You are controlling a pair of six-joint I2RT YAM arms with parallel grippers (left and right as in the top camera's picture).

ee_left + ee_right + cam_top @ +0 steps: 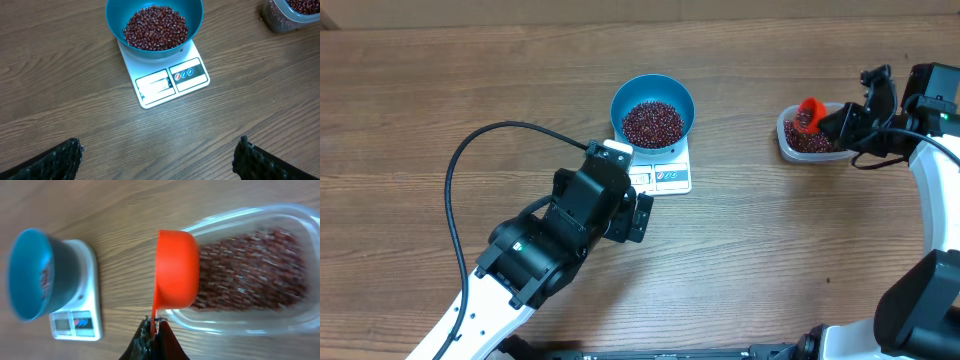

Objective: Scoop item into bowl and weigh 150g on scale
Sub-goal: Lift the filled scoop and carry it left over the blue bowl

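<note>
The blue bowl [653, 110] stands on the white scale [668, 176] and holds a heap of dark red beans [652, 122]. From the left wrist view the bowl [154, 26] and the scale [170, 80] lie ahead of my left gripper [159, 155], which is open over bare wood, short of the scale. My right gripper [154, 326] is shut on the handle of an orange scoop [175, 270]. The scoop [808, 111] hangs over the left end of a clear tub [810, 138] of beans [250, 265].
The left arm's black cable [470, 160] loops over the table to the left. The clear tub [287, 15] sits at the far right, well apart from the scale. The right arm [930, 200] runs along the right edge.
</note>
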